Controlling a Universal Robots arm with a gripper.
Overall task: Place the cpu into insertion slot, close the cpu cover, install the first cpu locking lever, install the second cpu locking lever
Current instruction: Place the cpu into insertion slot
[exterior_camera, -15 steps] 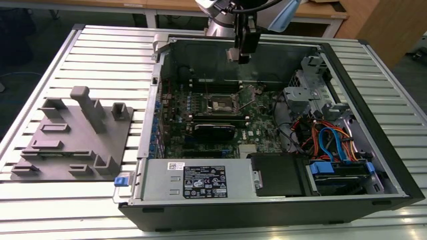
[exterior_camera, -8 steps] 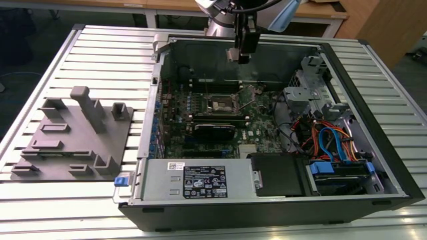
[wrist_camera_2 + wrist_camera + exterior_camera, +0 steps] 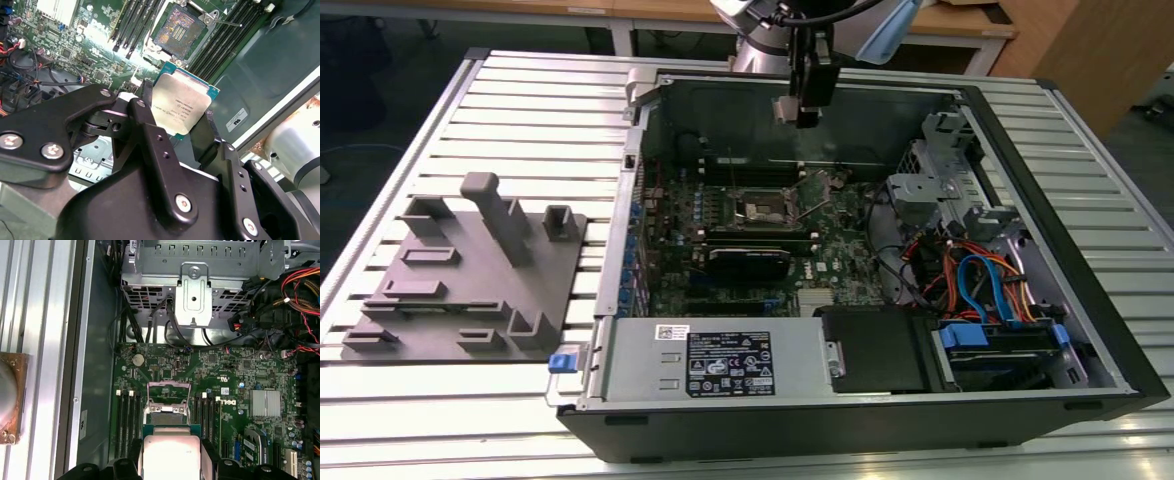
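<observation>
The cpu, a flat silvery square chip clenched by the black gripper, could land skewed on the dark-centred insertion slot.

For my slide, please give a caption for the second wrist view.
Gripper holds the cpu, not yet in the open insertion slot of the motherboard.

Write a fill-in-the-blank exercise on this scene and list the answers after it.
1. The hand is shut on the ____, gripping it by its edges.
2. The insertion slot on the motherboard is ____, its dark centre bare.
3. In the first wrist view, long black memory slots flank the insertion slot on ____ sides.

Answers: cpu; empty; both.
</observation>
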